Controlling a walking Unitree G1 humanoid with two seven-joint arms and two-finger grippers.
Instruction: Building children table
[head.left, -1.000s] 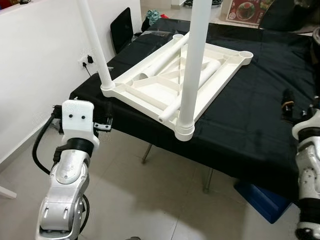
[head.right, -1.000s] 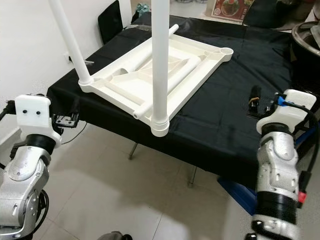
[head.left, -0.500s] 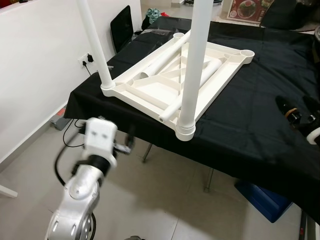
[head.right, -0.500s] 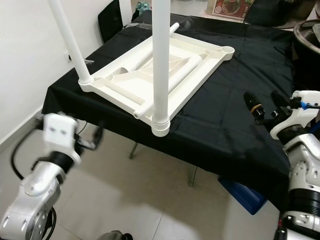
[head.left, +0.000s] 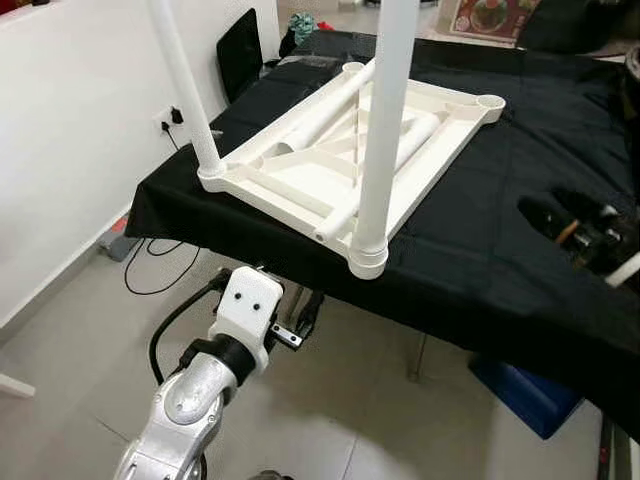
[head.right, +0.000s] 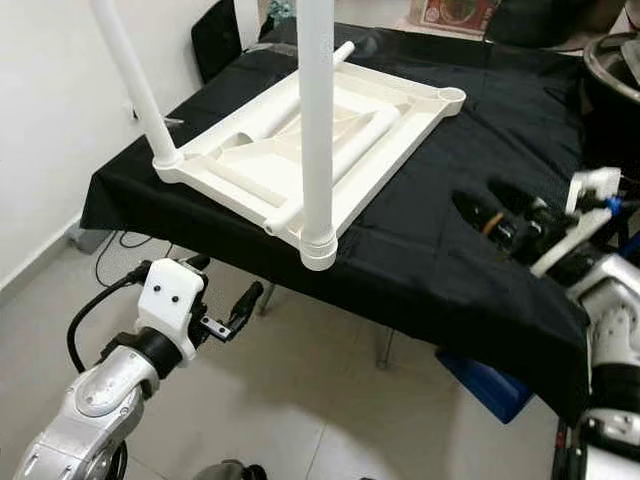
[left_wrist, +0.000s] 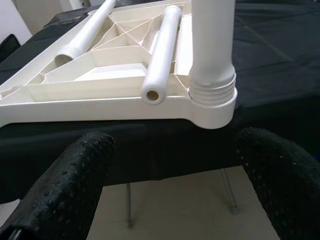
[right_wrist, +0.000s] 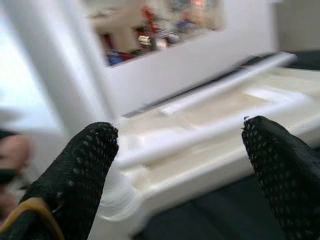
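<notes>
Inverted white tabletop (head.left: 340, 165), two legs fitted; left gripper (head.right: 225, 300) below edge, right gripper (head.right: 500, 212) beside, both spread, empty.

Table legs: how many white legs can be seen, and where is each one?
4. Two stand upright in the upturned tabletop: one in the near corner, one in the left corner. Two lie loose on the tabletop: one nearer the far-left edge, one in the middle.

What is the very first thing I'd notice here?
A white table top lies upside down on a black cloth, with two white legs standing straight up from its near corners. Two more legs lie loose in it. The left gripper waits open below the edge, the right gripper open above the cloth.
</notes>
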